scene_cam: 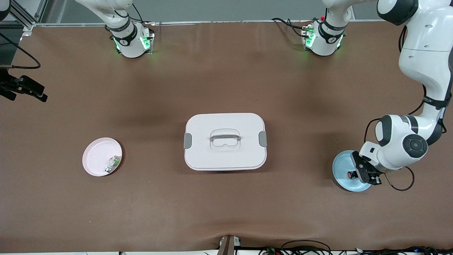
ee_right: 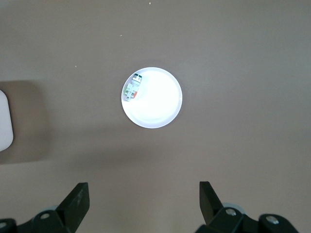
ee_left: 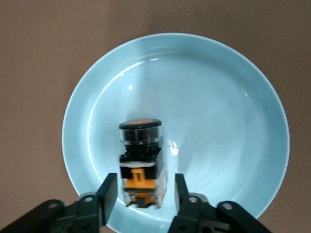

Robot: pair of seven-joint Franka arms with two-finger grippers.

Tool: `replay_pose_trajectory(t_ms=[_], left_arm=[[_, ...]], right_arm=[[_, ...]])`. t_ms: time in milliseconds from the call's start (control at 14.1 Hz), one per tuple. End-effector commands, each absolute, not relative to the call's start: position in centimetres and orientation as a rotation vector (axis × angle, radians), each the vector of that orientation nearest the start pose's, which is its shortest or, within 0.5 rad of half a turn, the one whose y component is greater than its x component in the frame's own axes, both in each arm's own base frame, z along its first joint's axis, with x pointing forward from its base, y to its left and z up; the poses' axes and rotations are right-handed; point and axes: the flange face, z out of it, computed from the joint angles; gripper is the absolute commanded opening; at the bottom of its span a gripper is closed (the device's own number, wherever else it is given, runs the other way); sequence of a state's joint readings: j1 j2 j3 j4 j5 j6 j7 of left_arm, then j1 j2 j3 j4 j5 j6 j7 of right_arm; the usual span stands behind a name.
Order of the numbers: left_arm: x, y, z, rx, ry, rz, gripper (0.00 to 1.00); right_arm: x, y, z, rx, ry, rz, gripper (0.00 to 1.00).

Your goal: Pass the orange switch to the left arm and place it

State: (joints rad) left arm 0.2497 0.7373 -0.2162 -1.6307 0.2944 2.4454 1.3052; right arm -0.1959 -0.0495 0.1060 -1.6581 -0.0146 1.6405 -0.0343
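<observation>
The orange switch (scene_cam: pixel 350 174), a small black part with an orange cap, lies in the pale blue plate (scene_cam: pixel 340 165) at the left arm's end of the table. My left gripper (scene_cam: pixel 355 173) is low over that plate. In the left wrist view the switch (ee_left: pixel 141 160) sits between the fingers of the left gripper (ee_left: pixel 143 190), which is open with a gap on each side. The white box (scene_cam: pixel 225 122) stands mid-table, its lid on. My right gripper (ee_right: pixel 144 199) hangs open and empty, high over the pink plate (ee_right: pixel 160 104).
The pink plate (scene_cam: pixel 95 156) lies toward the right arm's end of the table, with a small white-and-green component (scene_cam: pixel 112 163) in it. A rounded corner of the box (ee_right: pixel 4 121) shows in the right wrist view. A cable loops from the left arm's wrist, above the table beside the blue plate (ee_left: pixel 218 97).
</observation>
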Motion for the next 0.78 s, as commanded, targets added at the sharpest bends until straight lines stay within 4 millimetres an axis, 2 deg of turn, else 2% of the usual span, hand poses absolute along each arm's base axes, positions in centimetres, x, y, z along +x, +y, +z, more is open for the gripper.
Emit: replay_pose_trajectory(t_ms=[0, 142, 213, 355, 568, 710], left_arm=[[69.9, 3.9, 21.3, -2.247, 2.006, -0.087, 1.00], [70.2, 4.0, 22.2, -2.252, 1.993, -0.105, 1.00], [70.3, 3.8, 23.4, -2.257, 1.987, -0.119, 1.00], [70.3, 3.2, 26.3, -2.306, 1.960, -0.116, 1.00], [70.2, 3.4, 30.4, -2.455, 1.874, -0.112, 1.00], [69.9, 3.4, 34.0, -2.582, 1.737, -0.080, 1.00]], right_arm=[[54.2, -5.1, 62.1, -3.169, 0.079, -0.043, 1.00], [54.3, -5.2, 62.0, -3.169, 0.081, -0.040, 1.00], [54.3, -5.3, 61.9, -3.170, 0.081, -0.038, 1.00], [54.3, -5.2, 61.8, -3.168, 0.079, -0.036, 1.00], [54.3, -5.1, 61.8, -3.170, 0.074, -0.035, 1.00], [54.4, -5.3, 61.7, -3.169, 0.081, -0.033, 1.00]])
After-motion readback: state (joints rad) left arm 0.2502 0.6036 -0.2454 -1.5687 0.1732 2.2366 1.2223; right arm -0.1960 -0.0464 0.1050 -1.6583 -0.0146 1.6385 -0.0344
